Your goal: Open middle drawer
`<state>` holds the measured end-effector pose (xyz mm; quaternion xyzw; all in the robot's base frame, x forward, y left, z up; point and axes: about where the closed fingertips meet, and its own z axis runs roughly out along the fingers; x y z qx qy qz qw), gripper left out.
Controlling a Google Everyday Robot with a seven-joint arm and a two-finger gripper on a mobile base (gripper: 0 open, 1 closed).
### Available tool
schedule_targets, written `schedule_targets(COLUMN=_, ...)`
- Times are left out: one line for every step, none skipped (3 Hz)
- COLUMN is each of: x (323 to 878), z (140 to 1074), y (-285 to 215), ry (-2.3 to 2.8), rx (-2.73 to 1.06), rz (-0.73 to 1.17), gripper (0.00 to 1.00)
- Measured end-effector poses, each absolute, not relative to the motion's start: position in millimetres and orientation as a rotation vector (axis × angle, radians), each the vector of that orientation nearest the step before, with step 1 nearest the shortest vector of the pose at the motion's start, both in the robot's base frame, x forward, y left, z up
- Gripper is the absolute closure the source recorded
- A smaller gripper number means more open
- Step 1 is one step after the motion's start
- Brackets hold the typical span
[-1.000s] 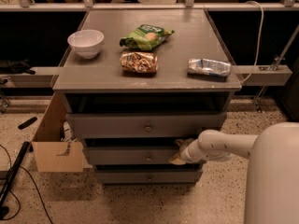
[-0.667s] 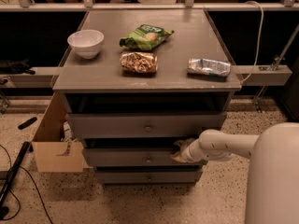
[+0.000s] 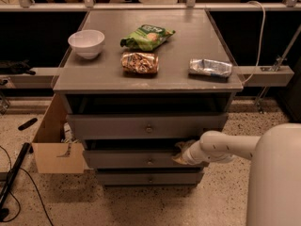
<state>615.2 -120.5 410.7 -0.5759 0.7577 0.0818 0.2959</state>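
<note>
The hand (image 3: 181, 153) is at the right end of the middle drawer (image 3: 127, 160), against its top edge just below the taller drawer (image 3: 113, 126); I cannot tell whether it is clenched or released. On the bench (image 3: 193, 34) lie a white bowl (image 3: 86, 43), a green packet (image 3: 147, 36) with print too small to read, a brown packet (image 3: 139, 62) and a silver packet (image 3: 210, 67).

Jaws at right end of middle drawer (image 3: 136, 160), bowl (image 3: 86, 42) on cabinet top (image 3: 186, 41)
</note>
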Motion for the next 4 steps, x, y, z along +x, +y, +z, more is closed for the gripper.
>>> schedule_targets(x=604, z=415, y=-124, ry=2.046, rx=-1.531, rz=0.215, gripper=1.00)
schedule_targets(x=593, z=420, y=-129, ry=2.073, rx=-1.511, rz=0.213, gripper=1.00)
schedule_targets(x=536, z=472, y=-155, ry=2.138, rx=-1.462, rz=0.195, gripper=0.97)
schedule_targets(x=526, z=481, y=-155, ry=2.128, rx=-1.488, rz=0.180, gripper=0.78)
